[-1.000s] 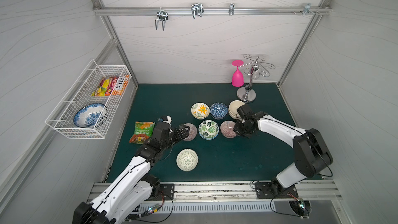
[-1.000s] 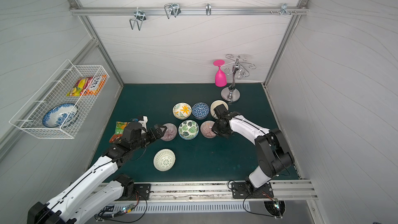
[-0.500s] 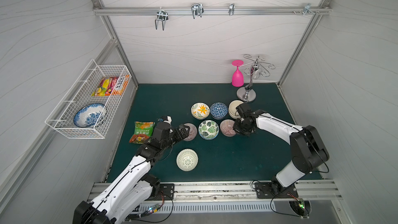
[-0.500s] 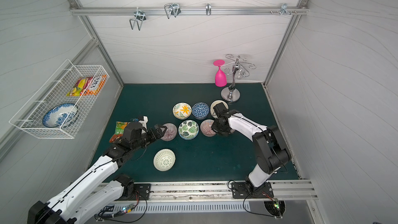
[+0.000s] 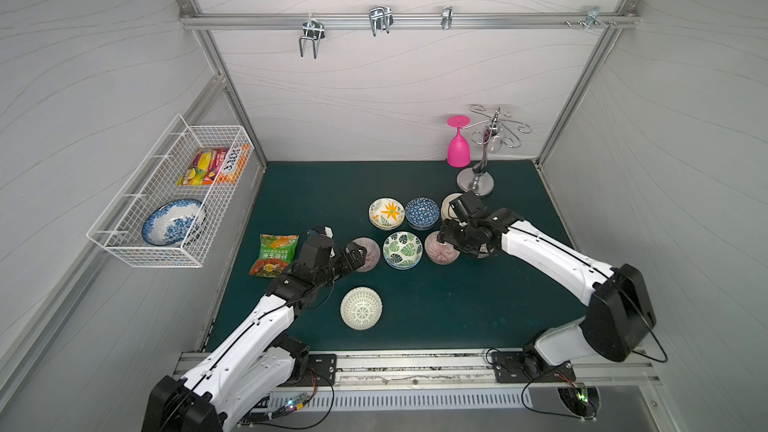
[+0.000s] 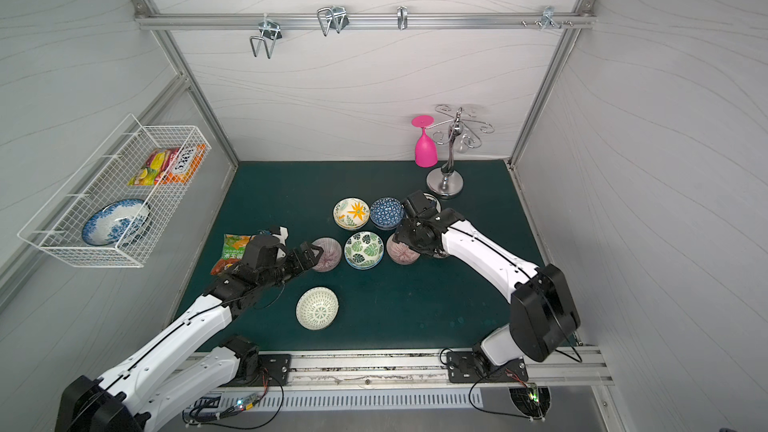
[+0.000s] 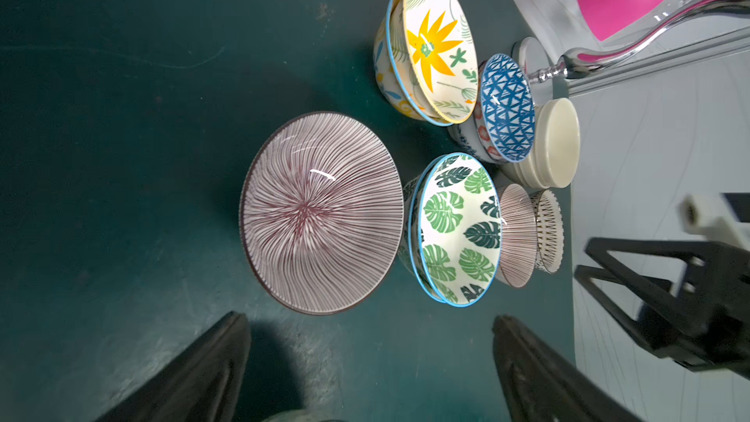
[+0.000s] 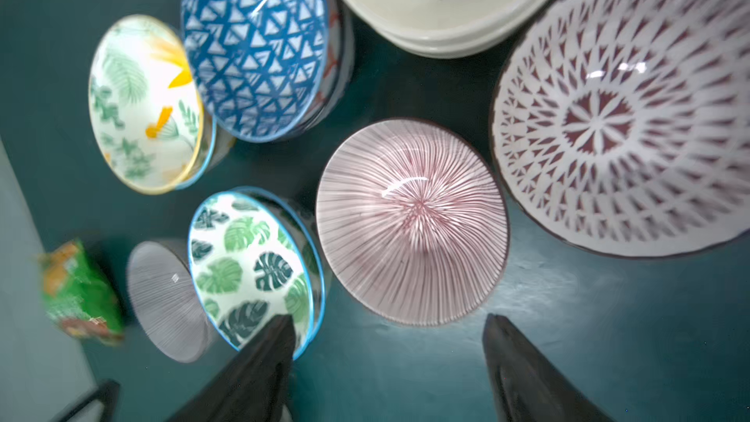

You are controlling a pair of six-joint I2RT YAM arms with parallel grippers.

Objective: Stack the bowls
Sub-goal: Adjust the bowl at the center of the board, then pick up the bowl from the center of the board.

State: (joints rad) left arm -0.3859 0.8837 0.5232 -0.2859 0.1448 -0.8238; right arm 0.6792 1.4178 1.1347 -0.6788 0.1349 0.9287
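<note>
In both top views the camera looks steeply down from high at the front, far off, over the whole worktop point(image 5: 316, 201). The wrist views sit close behind the left pincer point(image 7: 369, 320) and right pincer point(image 8: 387, 318), sharing the leaf bowl point(image 7: 458, 229).

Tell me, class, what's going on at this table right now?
Bowl stacking is under way on a green mat. The left gripper is open, facing a pink-striped bowl. The right gripper is open too, at a second striped bowl. The leaf bowl and flower bowl already sit nested in others; a lattice bowl stands alone.
</note>
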